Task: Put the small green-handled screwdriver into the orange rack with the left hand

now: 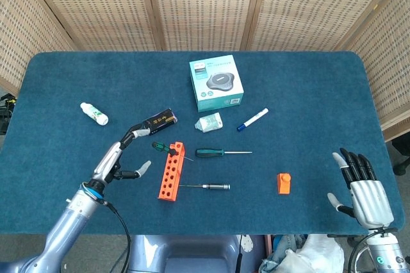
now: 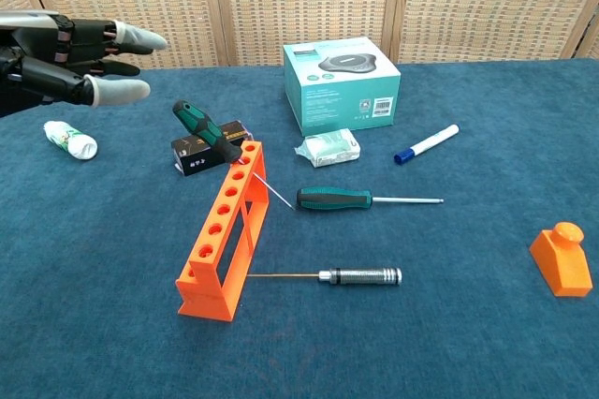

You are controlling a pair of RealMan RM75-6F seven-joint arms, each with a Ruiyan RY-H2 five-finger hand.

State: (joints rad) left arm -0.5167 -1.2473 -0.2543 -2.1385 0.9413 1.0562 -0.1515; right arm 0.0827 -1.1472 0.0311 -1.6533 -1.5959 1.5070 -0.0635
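I am holding the left robot hand [image 1: 122,157] above the worktop [image 1: 307,93] with its fingers spread and nothing in it. The small green-handled screwdriver [image 2: 210,131] is lying just ahead of its fingertips, tilted, its shaft through an end hole of the orange rack [image 2: 221,230] and poking out beyond. It looks lodged at a slant, so I am planning to check it sits firm. The right robot hand [image 1: 365,190] is resting open, far off.

Teal box [image 2: 342,82]: printing is seen on the front, too small to be read.
Black box [image 2: 200,149]: gold lettering is seen, not legible.
White bottle [image 2: 69,140], far left: label marks cannot be read.
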